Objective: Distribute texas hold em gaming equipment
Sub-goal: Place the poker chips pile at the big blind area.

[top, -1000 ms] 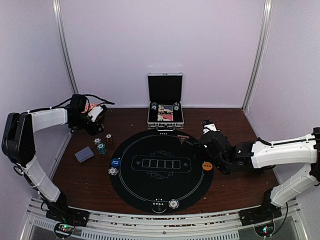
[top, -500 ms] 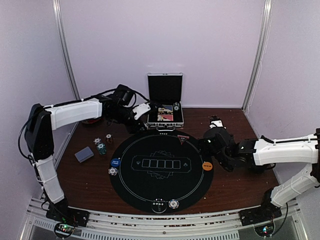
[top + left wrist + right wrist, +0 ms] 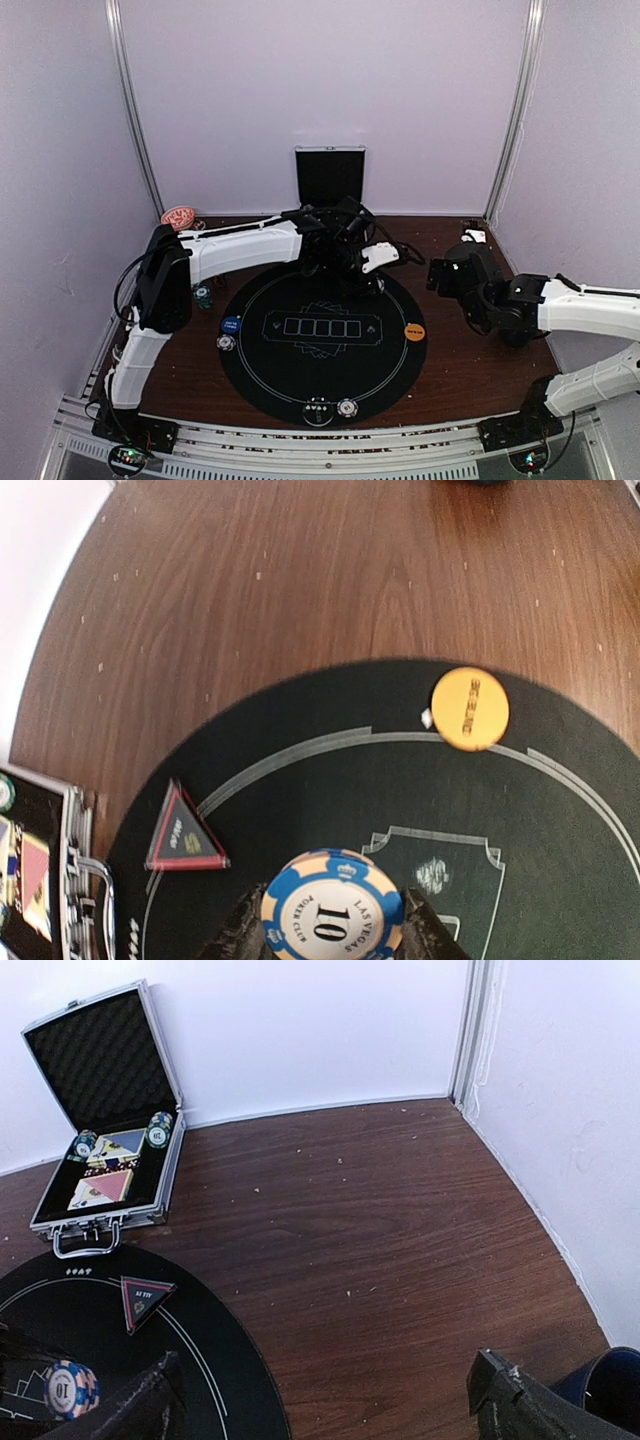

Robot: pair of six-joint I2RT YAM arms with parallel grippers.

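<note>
Left pincer (image 3: 330,935) of mine is clamped on a blue striped chip (image 3: 332,912) marked 10, hanging over the far part of the round black mat (image 3: 300,810). My right pincer (image 3: 330,1410) gapes wide, holding nothing, off the mat's right side. Beyond the mat's far edge sits the silver case (image 3: 100,1222), lid up, with cards (image 3: 100,1188) and chips (image 3: 160,1128) inside. On the mat's right rim lies the orange button disc (image 3: 470,708), and on its far rim a red-edged triangle (image 3: 183,832).

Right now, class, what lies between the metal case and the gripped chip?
A red-edged triangular marker, flat on the mat, seen in the left wrist view.
</note>
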